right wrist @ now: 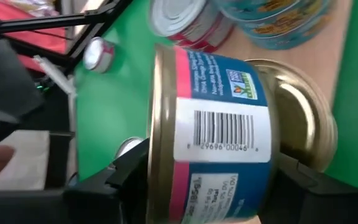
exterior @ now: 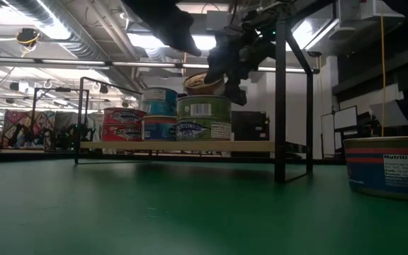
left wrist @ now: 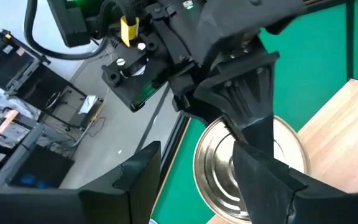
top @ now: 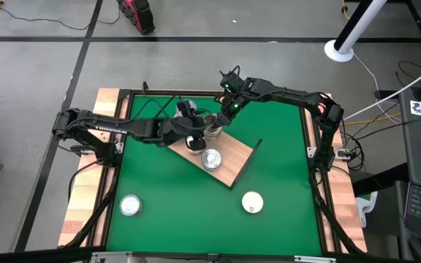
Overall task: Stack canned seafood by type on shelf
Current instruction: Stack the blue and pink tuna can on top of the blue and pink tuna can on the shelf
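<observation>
The right gripper (right wrist: 201,186) had its dark fingers (right wrist: 126,171) spread on either side of a short round tin (right wrist: 213,134) with a blue and pink-red paper label, a barcode and a gold metal rim. The tin lay between them, apparently touching, over another gold-lidded can (right wrist: 303,118) on the shelf (top: 221,157). That shelf was a flat light-brown wood-grain board with dark edges, set askew on the green counter (top: 174,204).

The left gripper (top: 194,126) hung just beside the right gripper's fingers, its own fingers (left wrist: 135,180) parted and holding nothing, with a shiny ribbed tin lid (left wrist: 219,168) beyond them.

More labelled tins (exterior: 158,117) stood stacked on the shelf. Two silver-lidded tins (top: 130,205) (top: 252,201) sat on the counter, well apart from both pairs of fingers.
</observation>
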Available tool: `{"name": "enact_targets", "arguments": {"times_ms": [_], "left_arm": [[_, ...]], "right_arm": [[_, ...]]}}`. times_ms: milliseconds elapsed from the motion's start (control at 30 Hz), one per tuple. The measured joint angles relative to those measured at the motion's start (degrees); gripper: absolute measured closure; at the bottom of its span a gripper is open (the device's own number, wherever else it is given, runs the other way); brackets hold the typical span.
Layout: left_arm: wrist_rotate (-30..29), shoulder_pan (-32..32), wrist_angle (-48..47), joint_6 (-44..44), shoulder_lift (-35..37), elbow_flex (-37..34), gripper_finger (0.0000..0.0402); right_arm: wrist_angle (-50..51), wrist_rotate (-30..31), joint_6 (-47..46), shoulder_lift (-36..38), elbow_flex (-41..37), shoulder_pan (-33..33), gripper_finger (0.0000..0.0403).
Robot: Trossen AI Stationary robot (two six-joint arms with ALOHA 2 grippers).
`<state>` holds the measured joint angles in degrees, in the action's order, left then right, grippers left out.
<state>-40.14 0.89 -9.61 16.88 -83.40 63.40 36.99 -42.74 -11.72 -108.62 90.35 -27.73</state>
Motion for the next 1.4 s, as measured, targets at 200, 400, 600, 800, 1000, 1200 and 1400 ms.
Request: {"name": "enact_targets", "arguments": {"times_ms": [200,400,600,800,1000,1200,1400], "left_arm": [[1.1,0.8,0.0,-0.5,0.0,0.0,0.0205],[1.1,0.8,0.0,-0.5,0.0,0.0,0.0205],[1.1,0.8,0.0,-0.5,0.0,0.0,0.0205],[1.1,0.8,0.0,-0.5,0.0,0.0,0.0205],[1.1,1.0,0.0,-0.5,0.0,0.0,0.0205],[1.6,2.4,0.0,-1.0,0.0,0.0,0.0205],[8.0,4.1,0.0,-3.7,0.0,0.0,0.0205]], "right_arm": [[-0.3,6.8,-1.0,0.0,0.1,0.0,0.0171],[0.0,7.7,-1.5,0.0,0.1,0.0,0.0156],[0.1,7.7,-1.5,0.0,0.1,0.0,0.0148],[0.1,7.3,-1.5,0.0,0.1,0.0,0.0148],[0.1,3.6,-3.1,0.0,0.0,0.0,0.0148],[0.1,2.6,-4.9,0.0,0.0,0.0,0.0148],[0.1,2.6,-5.0,0.0,0.0,0.0,0.0148]]}}
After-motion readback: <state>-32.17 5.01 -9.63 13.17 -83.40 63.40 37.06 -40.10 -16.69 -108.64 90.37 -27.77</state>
